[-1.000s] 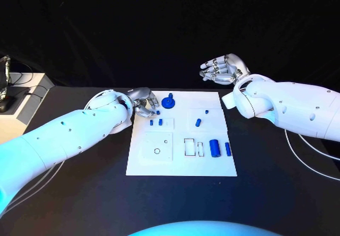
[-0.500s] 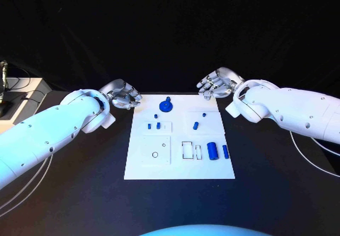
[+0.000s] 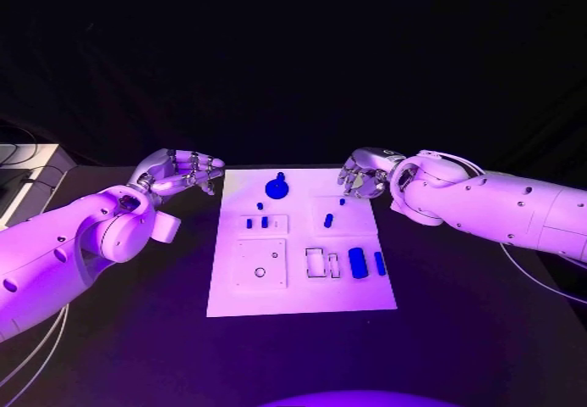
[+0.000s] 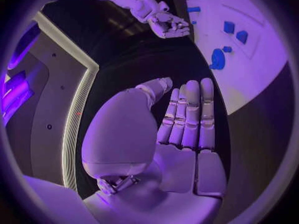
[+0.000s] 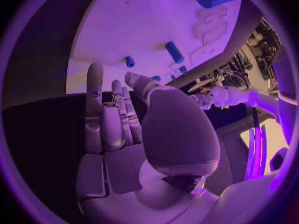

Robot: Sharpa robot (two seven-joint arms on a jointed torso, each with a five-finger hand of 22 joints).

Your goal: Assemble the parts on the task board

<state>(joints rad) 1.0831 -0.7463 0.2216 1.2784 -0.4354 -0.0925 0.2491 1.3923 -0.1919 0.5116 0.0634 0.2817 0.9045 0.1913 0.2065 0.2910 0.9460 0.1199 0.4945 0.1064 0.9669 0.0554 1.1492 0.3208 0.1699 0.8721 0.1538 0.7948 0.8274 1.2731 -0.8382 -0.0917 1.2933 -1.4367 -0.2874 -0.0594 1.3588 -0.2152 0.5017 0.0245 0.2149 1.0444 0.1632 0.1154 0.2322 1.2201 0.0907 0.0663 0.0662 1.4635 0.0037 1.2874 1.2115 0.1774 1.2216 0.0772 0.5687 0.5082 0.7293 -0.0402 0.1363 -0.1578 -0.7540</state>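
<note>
The white task board (image 3: 299,288) lies mid-table. On it are a round blue piece (image 3: 277,188) at the far end, two small blue pegs (image 3: 257,223) in a raised oblong plate, a slanted blue peg (image 3: 328,220), and a thick blue cylinder (image 3: 357,262) beside a slim one (image 3: 379,263). My left hand (image 3: 181,172) hovers just off the board's far left corner, fingers straight and side by side (image 4: 187,119), holding nothing. My right hand (image 3: 363,174) hangs over the far right corner, fingers loosely extended (image 5: 115,119) and empty. The board (image 5: 137,30) lies beyond its fingertips.
A raised square plate with a small ring hole (image 3: 259,271) and rectangular slots (image 3: 323,263) sit on the board's near half. A pale cabinet (image 3: 25,174) stands off the table's left side. Bare black table (image 3: 477,322) surrounds the board.
My left hand has left the board's far left part and moved outward past its edge, fingers straightening. My right hand has come down to the board's far right corner. The camera has shifted.
</note>
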